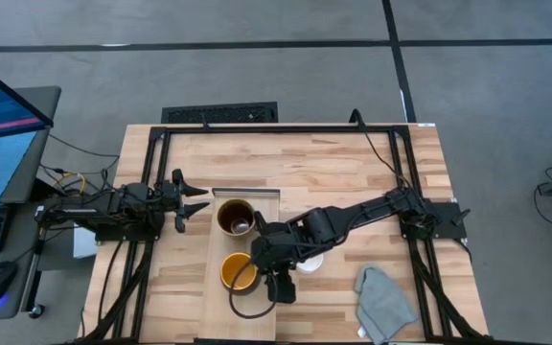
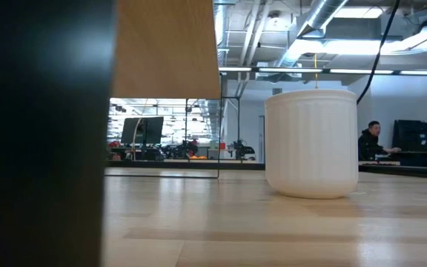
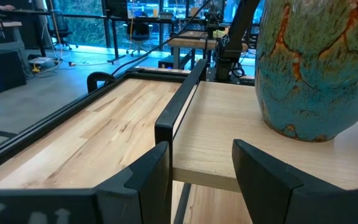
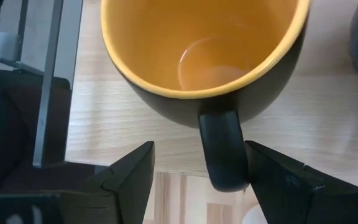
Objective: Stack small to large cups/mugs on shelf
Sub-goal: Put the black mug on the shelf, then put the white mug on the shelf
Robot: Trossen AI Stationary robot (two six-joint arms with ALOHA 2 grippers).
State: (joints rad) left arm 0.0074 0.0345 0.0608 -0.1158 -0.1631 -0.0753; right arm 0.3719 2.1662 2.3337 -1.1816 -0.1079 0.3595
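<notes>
The large brown mug (image 1: 235, 217), glazed teal and brown in the left wrist view (image 3: 316, 68), stands upright on the pale shelf board (image 1: 220, 307). The dark mug with the yellow inside (image 1: 239, 272) stands on the same board, nearer the table's near edge. The small white mug (image 2: 311, 141) stands on the tabletop right of the shelf, partly under my right arm. My left gripper (image 1: 195, 203) is open and empty, left of the brown mug. My right gripper (image 4: 199, 155) is open, its fingers on either side of the dark mug's handle (image 4: 224, 149). My right gripper has one finger (image 4: 272, 168) close against the side of the dark mug's handle (image 4: 238, 155); I cannot tell whether it touches. The other finger stands apart from the handle. The mug stands upright on the shelf board.
A grey cloth (image 1: 383, 302) lies at the table's near right. A black frame (image 1: 391, 144) runs around the tabletop, and black bars edge the shelf (image 3: 179, 112). Bare tabletop lies at the far side (image 1: 314, 158). A person sits in the room beyond (image 2: 369, 141).
</notes>
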